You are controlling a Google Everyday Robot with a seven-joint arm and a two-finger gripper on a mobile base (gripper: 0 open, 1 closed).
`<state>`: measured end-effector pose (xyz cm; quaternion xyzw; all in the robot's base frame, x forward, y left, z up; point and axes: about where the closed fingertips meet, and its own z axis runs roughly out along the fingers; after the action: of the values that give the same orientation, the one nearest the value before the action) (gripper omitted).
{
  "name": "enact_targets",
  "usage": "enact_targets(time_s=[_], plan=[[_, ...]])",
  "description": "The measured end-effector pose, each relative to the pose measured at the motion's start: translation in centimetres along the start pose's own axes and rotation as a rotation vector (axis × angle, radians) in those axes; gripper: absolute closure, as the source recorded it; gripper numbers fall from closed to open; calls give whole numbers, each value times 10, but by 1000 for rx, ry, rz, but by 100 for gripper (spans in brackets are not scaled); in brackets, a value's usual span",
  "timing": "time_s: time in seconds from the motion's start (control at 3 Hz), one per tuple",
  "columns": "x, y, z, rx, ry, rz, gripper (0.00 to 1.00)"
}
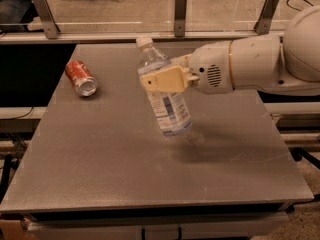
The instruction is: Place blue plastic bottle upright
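Note:
The blue plastic bottle (pixel 167 106) is clear with a white cap and a white-and-blue label. It hangs above the middle of the grey table (pixel 100 154), nearly upright, cap leaning a little to the left, its base just off the surface. My gripper (pixel 162 79) comes in from the right on the white arm (pixel 250 66) and is shut on the bottle's upper body, just below the shoulder. Its beige fingers (pixel 161 80) cover part of the bottle.
A red soda can (pixel 81 78) lies on its side at the table's left rear. A glass barrier on metal posts (pixel 180 11) runs along the far edge. The table's front edge is near the bottom of the view.

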<state>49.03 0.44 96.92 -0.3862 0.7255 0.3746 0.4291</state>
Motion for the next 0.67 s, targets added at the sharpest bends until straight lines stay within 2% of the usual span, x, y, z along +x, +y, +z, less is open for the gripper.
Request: enact_targets(time_s=[0.33, 0.67], plan=[[-9, 8, -4, -82, -125, -104, 100], [-13, 18, 3, -109, -148, -200, 100]])
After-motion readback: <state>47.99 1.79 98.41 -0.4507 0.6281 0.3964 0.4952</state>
